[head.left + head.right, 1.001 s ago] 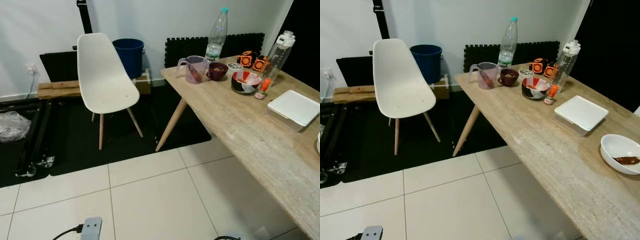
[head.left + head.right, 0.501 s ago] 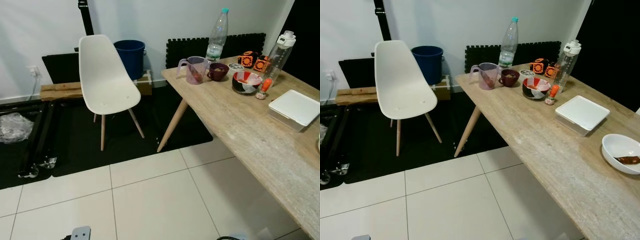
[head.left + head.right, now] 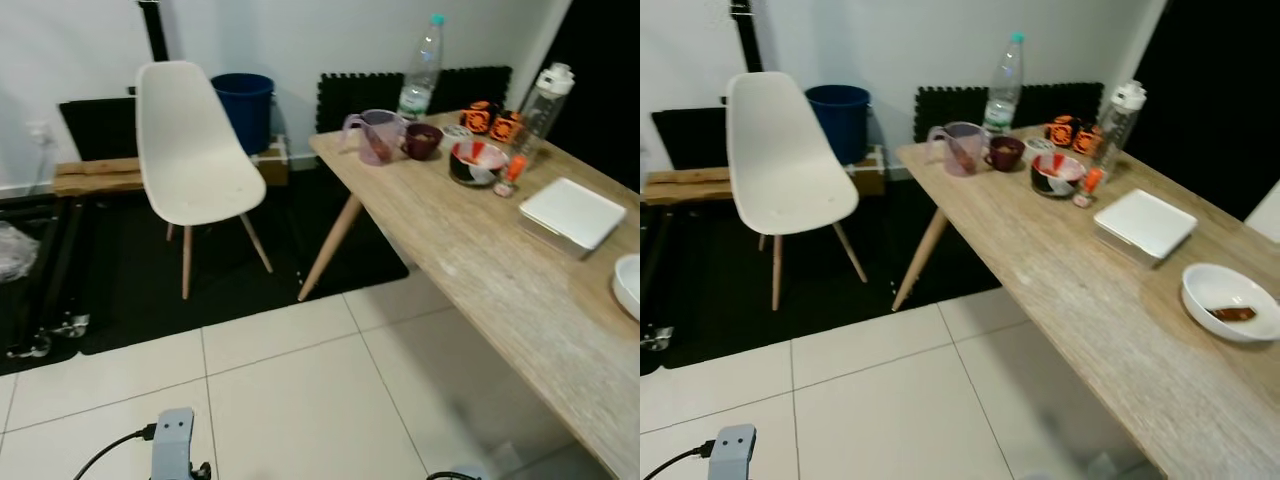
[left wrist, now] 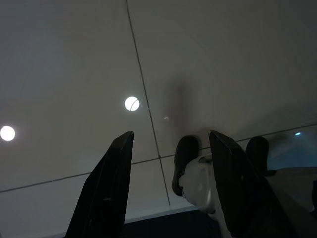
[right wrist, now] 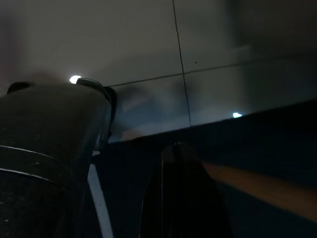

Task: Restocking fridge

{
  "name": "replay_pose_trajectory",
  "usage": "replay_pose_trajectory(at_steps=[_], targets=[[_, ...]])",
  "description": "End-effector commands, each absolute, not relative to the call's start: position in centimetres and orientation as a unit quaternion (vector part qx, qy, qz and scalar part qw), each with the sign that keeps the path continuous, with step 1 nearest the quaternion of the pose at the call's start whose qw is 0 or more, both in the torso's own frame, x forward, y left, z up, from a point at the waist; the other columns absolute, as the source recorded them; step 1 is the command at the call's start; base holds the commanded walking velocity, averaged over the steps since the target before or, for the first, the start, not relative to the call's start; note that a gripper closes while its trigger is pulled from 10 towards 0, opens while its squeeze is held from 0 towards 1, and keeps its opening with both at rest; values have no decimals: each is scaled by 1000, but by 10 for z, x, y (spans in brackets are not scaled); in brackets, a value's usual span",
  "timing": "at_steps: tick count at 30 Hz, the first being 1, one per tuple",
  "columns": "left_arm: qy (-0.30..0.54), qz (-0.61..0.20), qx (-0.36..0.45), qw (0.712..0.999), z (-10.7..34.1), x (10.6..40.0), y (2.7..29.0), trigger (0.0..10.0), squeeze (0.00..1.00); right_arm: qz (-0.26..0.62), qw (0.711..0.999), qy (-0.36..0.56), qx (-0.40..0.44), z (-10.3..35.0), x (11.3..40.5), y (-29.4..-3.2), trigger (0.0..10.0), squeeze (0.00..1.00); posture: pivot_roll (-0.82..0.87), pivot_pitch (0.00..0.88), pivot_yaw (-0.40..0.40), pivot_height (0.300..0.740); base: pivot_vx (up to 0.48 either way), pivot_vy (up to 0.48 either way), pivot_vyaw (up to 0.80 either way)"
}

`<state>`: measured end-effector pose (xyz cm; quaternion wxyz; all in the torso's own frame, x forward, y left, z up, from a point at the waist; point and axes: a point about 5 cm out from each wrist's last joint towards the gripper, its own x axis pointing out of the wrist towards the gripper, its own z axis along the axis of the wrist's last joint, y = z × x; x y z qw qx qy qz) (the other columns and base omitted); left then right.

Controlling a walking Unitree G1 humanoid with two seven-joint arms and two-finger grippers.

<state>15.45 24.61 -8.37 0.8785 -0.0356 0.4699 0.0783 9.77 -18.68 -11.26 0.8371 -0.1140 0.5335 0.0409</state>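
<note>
A long wooden table runs along my right. At its far end stand a clear water bottle, a purple jug, a dark red mug, a red, black and white bowl and a clear flask with a white cap. Closer lie a flat white lidded box and a white bowl holding a brown scrap. My left gripper hangs over the pale floor tiles, open and holding nothing. The right wrist view is dark, with my right arm low beside the table.
A white chair stands on a black mat to the left of the table. Behind it are a blue bucket, wooden planks and black foam panels against the wall. Pale tiled floor lies ahead. A grey arm part with a cable shows low.
The camera has swung to the right, so the scene sits further left and the white bowl enters the left eye view. The grey arm part shows higher at the bottom edge.
</note>
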Motion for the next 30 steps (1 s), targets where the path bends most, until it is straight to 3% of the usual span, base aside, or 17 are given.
replay_pose_trajectory(at_steps=[1, 9, 13, 17, 18, 19, 20, 22, 23, 30], targets=[[482, 81, -38, 871, -87, 146, 247, 10000, 0, 37, 818, 562, -113, -117, 79, -190, 10000, 0, 88, 24, -66, 740, 0, 0, 0], [489, 71, -34, 869, -89, 144, 243, 10000, 0, 36, 819, 562, -110, -117, 80, -192, 10000, 0, 86, 28, -66, 740, 0, 0, 0], [491, 73, -33, 868, -90, 143, 243, 10000, 0, 30, 833, 544, -101, -115, 82, -193, 10000, 0, 91, 32, -75, 740, 0, 0, 0], [466, 124, -71, 873, -84, 148, 255, 10000, 0, -61, 854, 517, 13, -114, 78, -192, 10000, 0, 91, 43, -83, 740, 0, 0, 0], [453, 149, -94, 874, -81, 150, 261, 10000, 0, -87, 858, 505, 39, -109, 99, -202, 10000, 0, 93, 53, -89, 740, 0, 0, 0], [453, 149, -94, 874, -81, 150, 261, 10000, 0, -87, 858, 505, 39, -109, 99, -202, 10000, 0, 93, 53, -89, 740, 0, 0, 0], [444, 166, -111, 874, -79, 152, 265, 10000, 0, -104, 866, 487, 51, -100, 129, -218, 10000, 0, 93, 53, -89, 740, 0, 0, 0], [444, 167, -111, 873, -78, 153, 269, 10000, 0, -84, 877, 473, 15, -82, 166, -237, 10000, 0, 99, 63, -95, 740, 0, 0, 0], [450, 158, -98, 873, -78, 153, 269, 10000, 0, -62, 877, 476, -22, -79, 171, -241, 10000, 0, 99, 63, -95, 740, 0, 0, 0], [468, 126, -54, 873, -79, 149, 270, 10000, 0, -8, 858, 492, -147, -78, 172, -245, 10000, 0, 108, 82, -84, 740, 0, 0, 0]])
